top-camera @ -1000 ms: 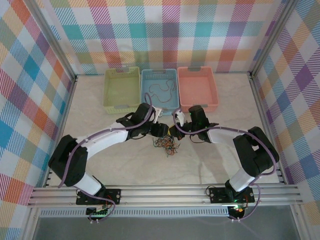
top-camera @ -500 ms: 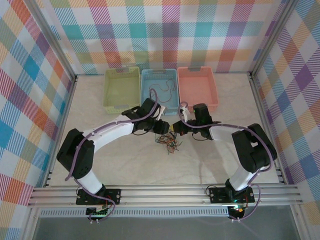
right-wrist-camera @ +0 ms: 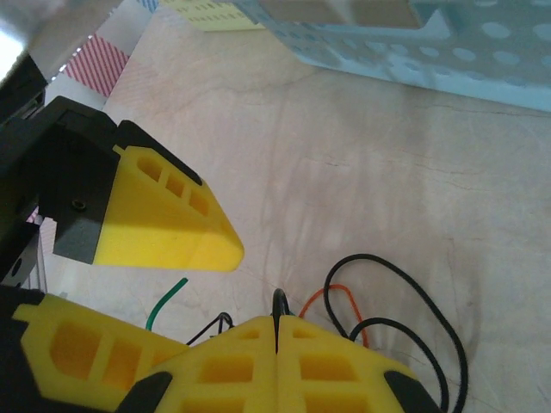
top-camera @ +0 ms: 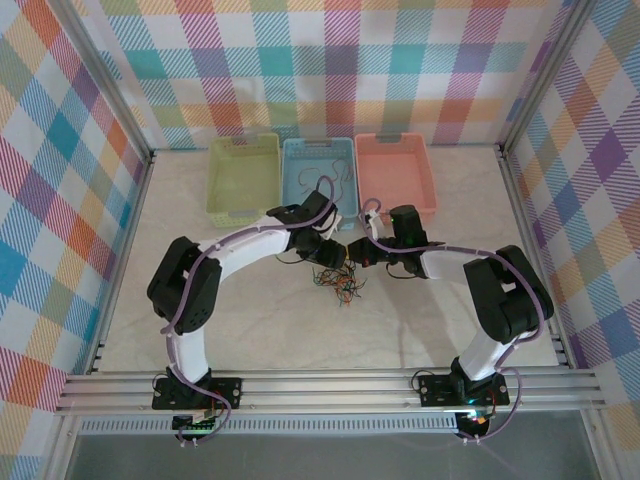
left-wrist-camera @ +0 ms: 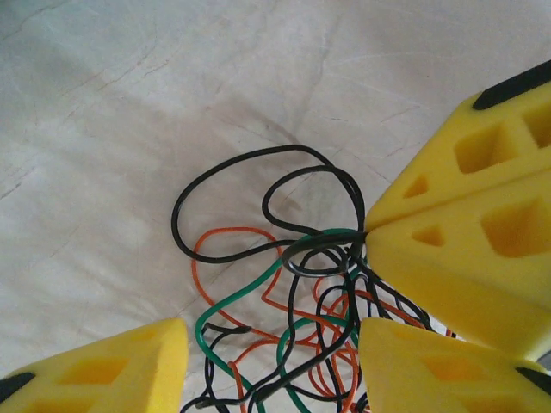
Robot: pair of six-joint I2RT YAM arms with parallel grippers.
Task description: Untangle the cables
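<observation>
The cables (top-camera: 342, 284) lie as a small tangle of thin black, orange and green wires on the white table, just before the baskets. In the left wrist view the cables (left-wrist-camera: 301, 284) spread in loops between my left gripper's yellow fingers (left-wrist-camera: 95, 366). My left gripper (left-wrist-camera: 274, 344) is open over them, touching none that I can see. My right gripper (right-wrist-camera: 277, 320) is shut on the cables, a black loop (right-wrist-camera: 278, 301) poking out between its pressed fingertips. The two grippers, left (top-camera: 326, 252) and right (top-camera: 357, 254), nearly meet above the tangle.
Three baskets stand in a row at the back: green (top-camera: 225, 180), blue (top-camera: 292, 178) and pink (top-camera: 368, 180). A single thin cable (top-camera: 322, 185) lies inside the blue one. The blue basket's wall (right-wrist-camera: 430, 43) is close ahead of the right wrist.
The left gripper has shifted a little right and lower, the right one slightly toward the baskets, and the left arm's elbow has swung inward. The tangle has been dragged slightly back and right. The right gripper stays shut.
</observation>
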